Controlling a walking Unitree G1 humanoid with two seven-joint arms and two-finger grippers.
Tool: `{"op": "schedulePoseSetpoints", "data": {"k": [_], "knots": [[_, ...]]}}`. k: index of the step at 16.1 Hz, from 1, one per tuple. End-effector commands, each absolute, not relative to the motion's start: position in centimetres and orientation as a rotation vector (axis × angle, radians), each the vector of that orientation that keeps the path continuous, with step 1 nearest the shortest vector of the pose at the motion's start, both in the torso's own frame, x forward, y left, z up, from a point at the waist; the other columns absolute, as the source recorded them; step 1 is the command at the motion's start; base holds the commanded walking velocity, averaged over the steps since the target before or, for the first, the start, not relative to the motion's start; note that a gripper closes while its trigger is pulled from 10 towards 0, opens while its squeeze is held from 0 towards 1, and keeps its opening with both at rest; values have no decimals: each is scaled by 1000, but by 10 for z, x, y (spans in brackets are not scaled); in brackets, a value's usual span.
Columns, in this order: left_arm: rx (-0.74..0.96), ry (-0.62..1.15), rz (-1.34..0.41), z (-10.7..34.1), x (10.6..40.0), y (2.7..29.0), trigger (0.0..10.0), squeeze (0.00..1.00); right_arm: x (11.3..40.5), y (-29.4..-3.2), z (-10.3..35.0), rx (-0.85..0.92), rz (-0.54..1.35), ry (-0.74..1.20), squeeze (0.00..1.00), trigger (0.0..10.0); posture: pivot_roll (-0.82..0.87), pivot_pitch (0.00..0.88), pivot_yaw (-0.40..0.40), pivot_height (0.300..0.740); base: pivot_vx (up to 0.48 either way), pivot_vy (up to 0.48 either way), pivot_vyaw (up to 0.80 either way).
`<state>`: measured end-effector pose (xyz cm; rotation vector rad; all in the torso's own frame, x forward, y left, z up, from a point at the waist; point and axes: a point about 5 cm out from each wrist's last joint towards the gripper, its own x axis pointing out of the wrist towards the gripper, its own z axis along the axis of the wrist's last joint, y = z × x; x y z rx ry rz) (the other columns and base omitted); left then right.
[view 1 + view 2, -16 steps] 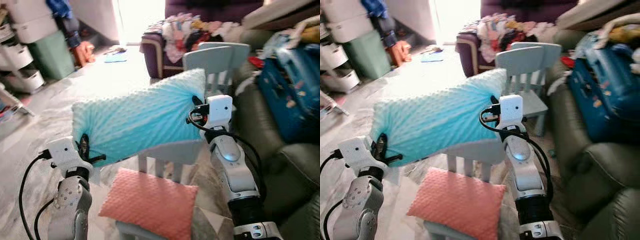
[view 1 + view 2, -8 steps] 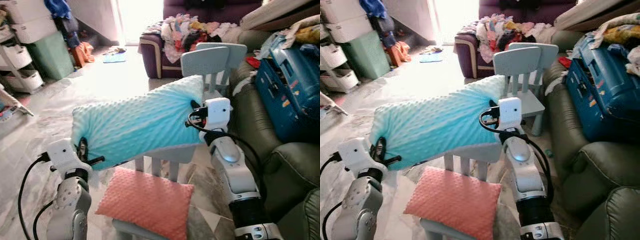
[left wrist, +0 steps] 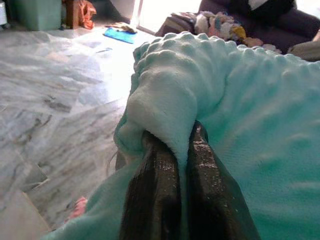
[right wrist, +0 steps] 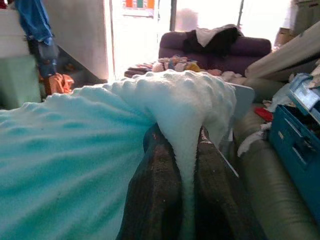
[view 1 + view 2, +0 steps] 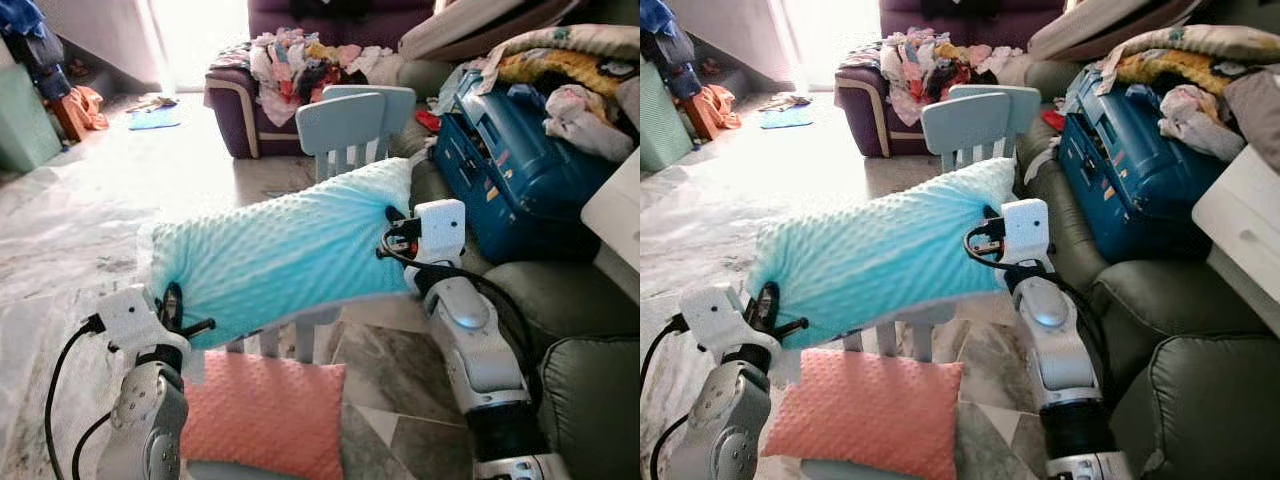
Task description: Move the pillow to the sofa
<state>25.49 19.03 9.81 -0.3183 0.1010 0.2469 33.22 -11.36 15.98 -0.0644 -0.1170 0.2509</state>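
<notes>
1. Two claws share the load: the left claw (image 3: 172, 200) pinches one end of the turquoise pillow (image 5: 280, 250), its black fingers (image 3: 150, 195) pressed together on a fold of the bumpy fabric.
2. At the opposite end, the right claw (image 4: 182, 190) nips the other corner the same way, fabric bunched between its closed fingers (image 4: 155, 185).
3. Stretched between the two claws, the pillow hangs in the air, tilted, with the right end higher than the left.
4. Beneath it stands a pale blue child's chair (image 5: 300, 335), with a pink pillow (image 5: 262, 410) lying on its seat; a second chair (image 5: 970, 120) stands further ahead.
5. On the robot's right runs the dark green leather sofa (image 5: 1160, 310), its far seat loaded with a blue case (image 5: 505, 170) and heaped bedding (image 5: 1180, 60).
6. By my reading, this is the carrying step: the pillow is lifted but not yet over the sofa.
7. Next, the move probably calls for turning right and swinging both arms together over the bare near cushion, then loosening both claws.
</notes>
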Motion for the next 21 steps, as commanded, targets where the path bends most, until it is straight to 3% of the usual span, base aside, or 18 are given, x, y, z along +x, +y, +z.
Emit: {"op": "schedulePoseSetpoints", "data": {"k": [1, 4, 21], "knots": [[-337, 86, 248, 102, 254, 191, 10000, 0, 330, -112, 168, -68, 267, -148, 0, 10000, -133, 0, 36, 740, 0, 0, 0], [-350, 93, 244, 101, 252, 191, 10000, 0, 329, -112, 168, -70, 270, -144, 0, 10000, -135, 0, 34, 740, 0, 0, 0], [-374, 109, 241, 99, 255, 189, 10000, 0, 328, -113, 168, -69, 272, -133, 0, 10000, -145, 0, 38, 740, -285, 0, 0]]}}
